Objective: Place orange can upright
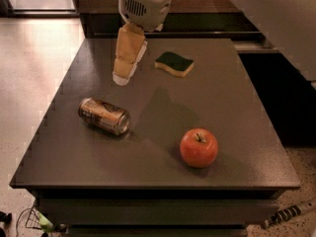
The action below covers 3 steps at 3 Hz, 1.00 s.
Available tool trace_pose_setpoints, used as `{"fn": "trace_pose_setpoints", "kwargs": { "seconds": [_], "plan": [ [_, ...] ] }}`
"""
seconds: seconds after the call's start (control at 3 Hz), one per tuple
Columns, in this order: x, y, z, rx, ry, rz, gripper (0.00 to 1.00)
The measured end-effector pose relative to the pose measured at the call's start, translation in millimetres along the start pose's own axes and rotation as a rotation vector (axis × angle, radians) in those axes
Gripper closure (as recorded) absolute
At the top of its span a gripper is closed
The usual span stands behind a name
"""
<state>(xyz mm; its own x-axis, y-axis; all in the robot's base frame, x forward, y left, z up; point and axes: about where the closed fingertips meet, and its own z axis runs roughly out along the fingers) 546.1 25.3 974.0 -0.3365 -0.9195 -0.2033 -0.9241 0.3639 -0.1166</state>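
The dark grey table carried three things. The orange can lay on its side toward the left edge, one silver end facing front-right. A red apple sat (stem up) nearer the front, well apart from the can. A green-and-yellow sponge lay flat toward the far edge. The gripper hung above the table, beyond the can.

Matt end effector hangs behind the glossy metal orange can.
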Motion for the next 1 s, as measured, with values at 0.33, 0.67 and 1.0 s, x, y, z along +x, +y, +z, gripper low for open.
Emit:
{"fn": "trace_pose_setpoints", "kwargs": {
  "seconds": [0.33,0.67,1.0],
  "plan": [
    [-42,1,7,0.031,0.003,-0.044,0.0],
    [-49,1,11,0.039,-0.019,-0.042,0.0],
    [-59,10,35,0.01,0.039,-0.019,0.0]
  ]
}}
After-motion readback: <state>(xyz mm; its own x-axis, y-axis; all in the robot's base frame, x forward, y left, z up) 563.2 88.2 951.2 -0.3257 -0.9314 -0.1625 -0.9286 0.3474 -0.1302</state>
